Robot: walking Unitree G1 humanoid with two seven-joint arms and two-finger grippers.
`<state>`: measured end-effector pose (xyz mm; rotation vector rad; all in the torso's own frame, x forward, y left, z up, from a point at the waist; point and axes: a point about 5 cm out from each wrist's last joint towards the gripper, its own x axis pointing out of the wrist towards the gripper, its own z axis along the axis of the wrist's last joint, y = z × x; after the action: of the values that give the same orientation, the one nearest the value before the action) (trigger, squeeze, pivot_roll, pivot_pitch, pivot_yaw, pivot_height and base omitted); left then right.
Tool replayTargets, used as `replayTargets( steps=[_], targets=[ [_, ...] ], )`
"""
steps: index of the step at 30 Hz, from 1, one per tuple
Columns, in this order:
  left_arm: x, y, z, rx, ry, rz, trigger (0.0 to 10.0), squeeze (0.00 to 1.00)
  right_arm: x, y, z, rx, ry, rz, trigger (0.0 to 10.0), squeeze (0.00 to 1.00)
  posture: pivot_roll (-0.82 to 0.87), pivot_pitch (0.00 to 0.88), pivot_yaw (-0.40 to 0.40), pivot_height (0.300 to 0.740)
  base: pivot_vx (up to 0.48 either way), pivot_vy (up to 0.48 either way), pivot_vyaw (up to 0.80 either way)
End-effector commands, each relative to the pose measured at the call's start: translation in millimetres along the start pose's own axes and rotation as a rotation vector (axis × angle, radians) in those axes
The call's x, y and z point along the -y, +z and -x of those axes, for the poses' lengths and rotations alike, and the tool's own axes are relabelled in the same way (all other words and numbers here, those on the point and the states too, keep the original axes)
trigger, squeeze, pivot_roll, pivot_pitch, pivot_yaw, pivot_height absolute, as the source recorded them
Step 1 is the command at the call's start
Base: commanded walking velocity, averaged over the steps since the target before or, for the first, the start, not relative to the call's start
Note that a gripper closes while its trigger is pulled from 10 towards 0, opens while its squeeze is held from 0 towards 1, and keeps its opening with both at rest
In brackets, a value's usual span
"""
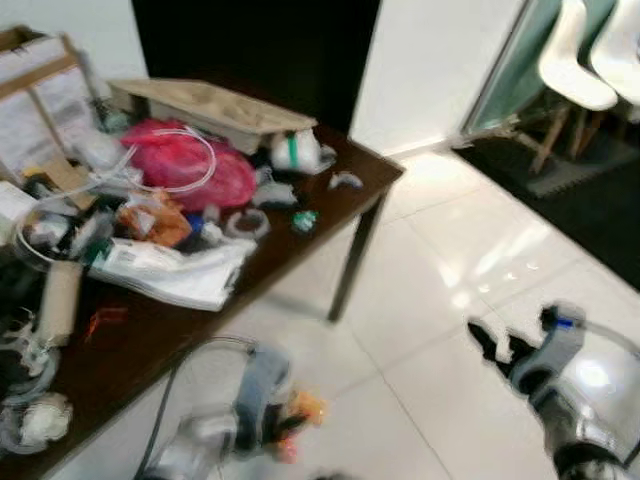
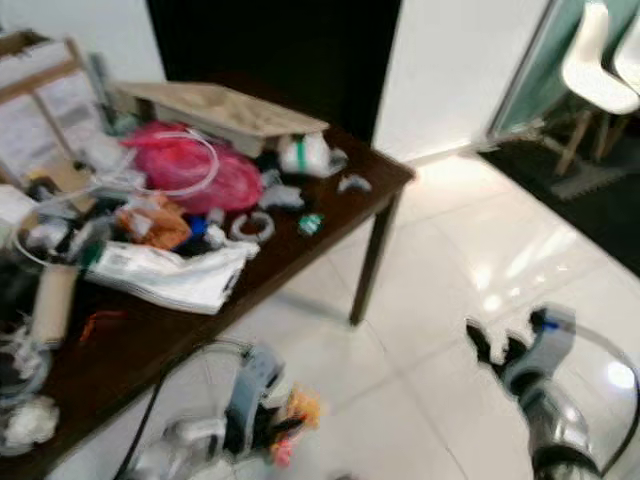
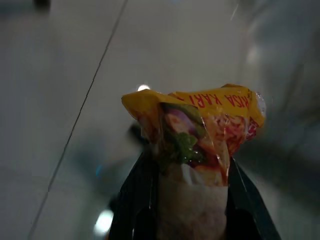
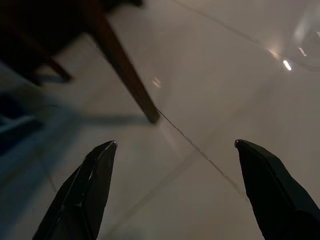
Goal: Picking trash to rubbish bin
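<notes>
Wrapper: I hold a crinkled snack wrapper (image 3: 197,145) in my left gripper (image 3: 192,200), off the table's near edge and above the floor; thin glossy film, yellow on top with red print, bunched into a twisted neck where I pinch it.
Left gripper: my two black fingers are closed on that pale twisted neck, one each side, the printed top sticking out past them.
Risk of slipping: I judge the film slick and springy; a pinch on the neck alone could let it slide out while I walk.
Right gripper (image 4: 175,190): fingers spread wide, nothing between them, low over the floor.
Floor (image 1: 470,270): pale glossy tiles with glare; a dropped wrapper would be hard to pinch flat.
Table (image 1: 150,340): dark wood, heaped with a red plastic bag (image 1: 190,165), papers (image 1: 175,270), a cardboard tray (image 1: 205,105); more trash waits there.
Bin: I cannot place it from here.
</notes>
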<state>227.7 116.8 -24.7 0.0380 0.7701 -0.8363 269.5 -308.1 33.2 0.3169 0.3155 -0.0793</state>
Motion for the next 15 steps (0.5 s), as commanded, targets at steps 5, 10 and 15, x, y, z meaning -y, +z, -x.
replayTargets(
  steps=[5, 10, 15],
  targets=[
    [-9.8, -27.0, 1.9, -0.104, 0.109, -0.001, 10.0, 0.00, 5.3, -28.4, 8.7, -0.108, -0.087, 0.007, 10.0, 0.00, 0.02, 0.122, -0.029, 0.740, 0.000, 0.000, -0.79],
    [-21.8, -47.2, 8.1, -0.116, 0.251, 0.104, 10.0, 0.00, 7.0, -58.2, 19.0, -0.228, -0.163, 0.043, 10.0, 0.00, 0.02, 0.119, -0.028, 0.740, 0.000, 0.000, -0.79],
    [-28.0, -58.0, 13.7, -0.126, 0.335, 0.151, 10.0, 0.00, 7.2, -77.7, 27.6, -0.299, -0.210, 0.042, 10.0, 0.00, 0.02, 0.118, -0.029, 0.740, 0.000, 0.000, -0.79]
  ],
)
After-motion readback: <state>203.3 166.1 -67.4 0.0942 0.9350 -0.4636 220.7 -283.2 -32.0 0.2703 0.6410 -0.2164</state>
